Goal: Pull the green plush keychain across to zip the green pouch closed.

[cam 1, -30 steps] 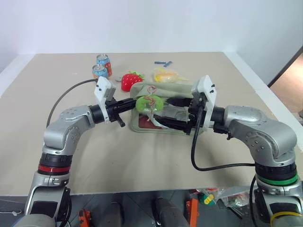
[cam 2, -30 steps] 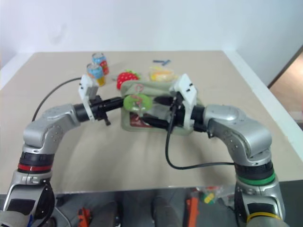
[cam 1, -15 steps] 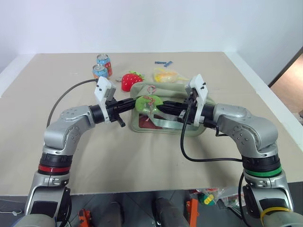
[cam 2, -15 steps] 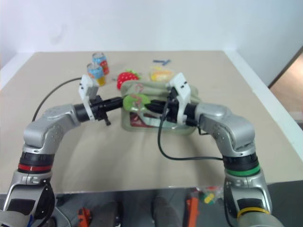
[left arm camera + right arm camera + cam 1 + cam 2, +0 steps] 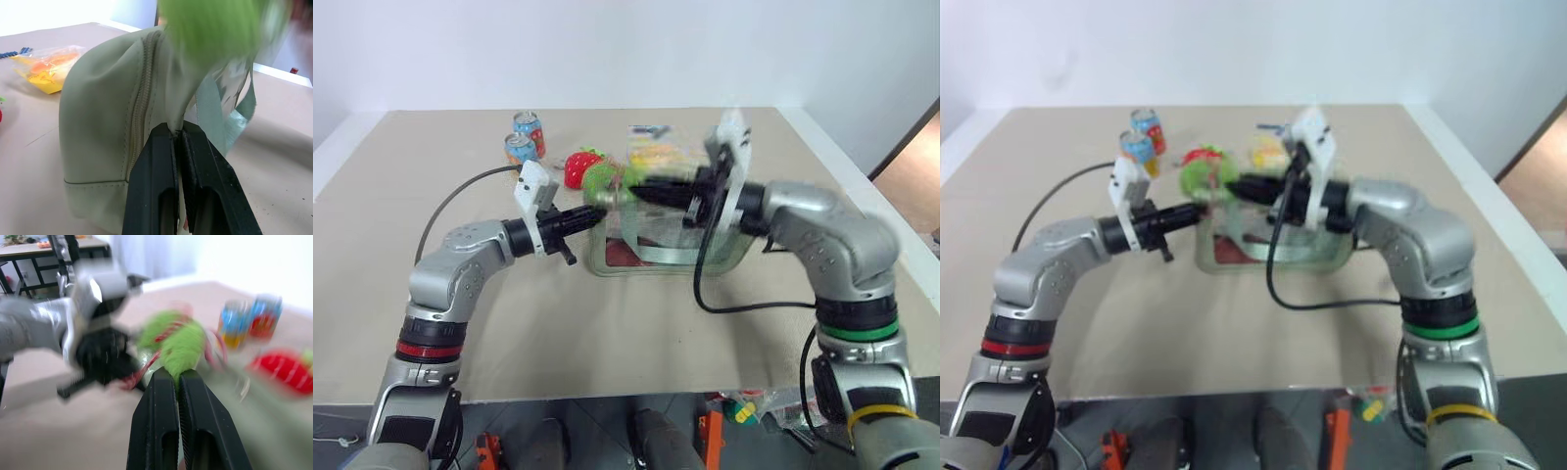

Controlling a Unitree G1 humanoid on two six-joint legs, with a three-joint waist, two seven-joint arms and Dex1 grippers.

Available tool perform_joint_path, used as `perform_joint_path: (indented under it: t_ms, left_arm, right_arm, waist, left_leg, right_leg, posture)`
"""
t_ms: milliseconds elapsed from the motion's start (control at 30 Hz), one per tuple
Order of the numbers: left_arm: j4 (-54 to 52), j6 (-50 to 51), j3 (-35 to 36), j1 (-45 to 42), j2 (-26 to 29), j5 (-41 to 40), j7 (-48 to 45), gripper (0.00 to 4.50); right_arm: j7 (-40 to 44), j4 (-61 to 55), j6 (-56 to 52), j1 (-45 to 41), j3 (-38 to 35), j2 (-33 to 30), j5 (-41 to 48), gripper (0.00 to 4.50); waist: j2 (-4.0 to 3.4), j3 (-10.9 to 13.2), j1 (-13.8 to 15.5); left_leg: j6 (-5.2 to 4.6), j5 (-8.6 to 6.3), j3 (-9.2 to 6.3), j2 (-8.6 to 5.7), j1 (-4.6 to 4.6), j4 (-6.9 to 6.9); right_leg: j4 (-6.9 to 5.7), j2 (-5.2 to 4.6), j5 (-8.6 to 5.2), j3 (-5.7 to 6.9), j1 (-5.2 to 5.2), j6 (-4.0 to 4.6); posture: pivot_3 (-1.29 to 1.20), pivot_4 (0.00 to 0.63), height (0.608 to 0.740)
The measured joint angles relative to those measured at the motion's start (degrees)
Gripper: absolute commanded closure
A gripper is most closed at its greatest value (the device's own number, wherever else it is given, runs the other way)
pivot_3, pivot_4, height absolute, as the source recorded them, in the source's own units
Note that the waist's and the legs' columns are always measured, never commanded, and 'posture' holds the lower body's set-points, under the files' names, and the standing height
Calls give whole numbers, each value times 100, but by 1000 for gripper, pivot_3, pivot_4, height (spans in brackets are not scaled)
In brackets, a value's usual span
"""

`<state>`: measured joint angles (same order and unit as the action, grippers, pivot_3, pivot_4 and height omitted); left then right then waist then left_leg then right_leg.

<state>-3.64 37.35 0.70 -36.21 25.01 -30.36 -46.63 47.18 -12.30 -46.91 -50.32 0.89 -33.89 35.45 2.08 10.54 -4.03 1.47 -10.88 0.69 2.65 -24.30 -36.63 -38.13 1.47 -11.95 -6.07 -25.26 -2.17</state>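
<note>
So the green pouch (image 5: 666, 230) sits in the middle of the tan table (image 5: 607, 333), long axis running left to right, and it looks pulled up a bit at its left end. The left gripper (image 5: 177, 139) is clenched on the fabric at that left end, right beside the zipper line – the wrist view shows both black fingers pinched together with the pouch cloth caught between them. The zipper seam runs up over the curved end of the pouch there.

The right gripper (image 5: 177, 377) is clamped on the green plush keychain (image 5: 178, 342) – fingers tight together, fuzzy lime charm sticking out past the tips, red-yellow string looped around it. From the head camera the keychain (image 5: 602, 178) sits above the pouch's left top corner, just by the left gripper's tip, blurred, so I can't tell which way its curve points.

Behind the pouch: a red plush strawberry (image 5: 576, 168), two soda cans (image 5: 524, 137) farther left, and a clear packet of yellow stuff (image 5: 656, 155). One pale green strap (image 5: 230, 117) hangs down the pouch's side.
</note>
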Motion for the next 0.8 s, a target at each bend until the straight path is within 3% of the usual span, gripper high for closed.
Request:
perform_joint_path:
  t_ms: [800]
  left_arm:
    - [-8, -11, -27, -4, -15, -1, -13, 4500]
  right_arm:
    - [1193, 1273, 1288, -130, -32, -1185, -883, 4465]
  waist:
    - [0, 0, 0]
  left_leg:
    - [0, 0, 4, -2, 0, 2]
  right_leg:
    - [3, -2, 0, -5, 0, 0]
  posture:
    - [0, 150, 740]
